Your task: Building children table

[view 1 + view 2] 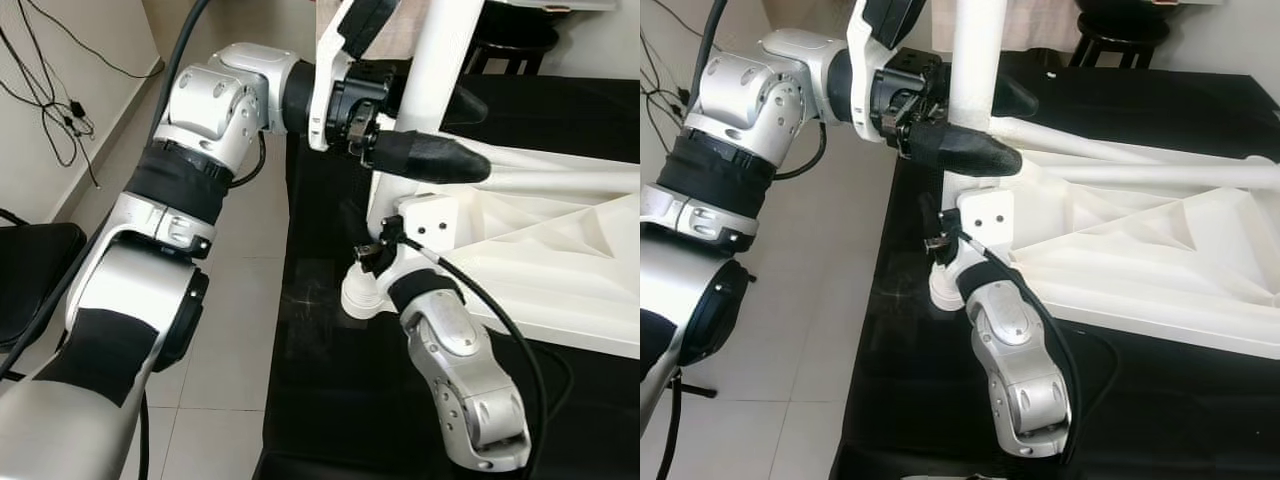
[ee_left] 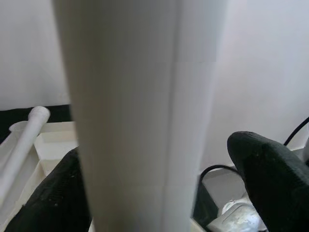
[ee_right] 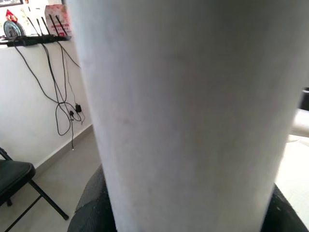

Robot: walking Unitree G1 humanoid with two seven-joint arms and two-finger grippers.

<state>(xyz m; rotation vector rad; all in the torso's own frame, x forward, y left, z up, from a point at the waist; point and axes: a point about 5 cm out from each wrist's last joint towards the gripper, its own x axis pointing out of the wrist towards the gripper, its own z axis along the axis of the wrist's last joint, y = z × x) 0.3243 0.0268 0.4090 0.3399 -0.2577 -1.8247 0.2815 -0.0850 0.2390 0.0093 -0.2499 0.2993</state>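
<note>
I had the left hand [image 1: 425, 130] open around the upright white leg [image 1: 440, 60], one black finger on each side of it. The leg stood at the corner of the upturned white table [image 1: 560, 260] lying on the black tabletop [image 1: 310, 330]. My right hand [image 1: 932, 228] was up against the leg's base; its fingers were spread apart.
</note>
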